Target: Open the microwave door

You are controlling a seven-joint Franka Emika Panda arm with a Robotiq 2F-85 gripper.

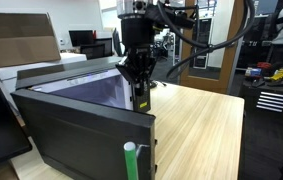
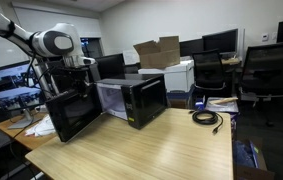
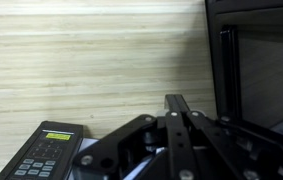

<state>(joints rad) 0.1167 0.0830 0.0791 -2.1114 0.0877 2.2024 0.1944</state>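
An exterior view sits close to the flat dark grey-black microwave door (image 1: 81,130), looking over its top edge and across the pale wooden tabletop (image 1: 196,125) toward the office. An exterior view stands farther back, facing the big dark grey boxy microwave (image 2: 133,100) across the table. Both exterior views share door and tabletop. The wrist view looks steeply down past the black metal gripper (image 3: 177,105) at the wood, close up.

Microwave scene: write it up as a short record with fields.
microwave: on the wooden table, pale inside showing
door: swung open
jaws: near the door's top edge, open or shut unclear
keypad device: flat on the table
cardboard box: beyond the microwave
cable: on the table
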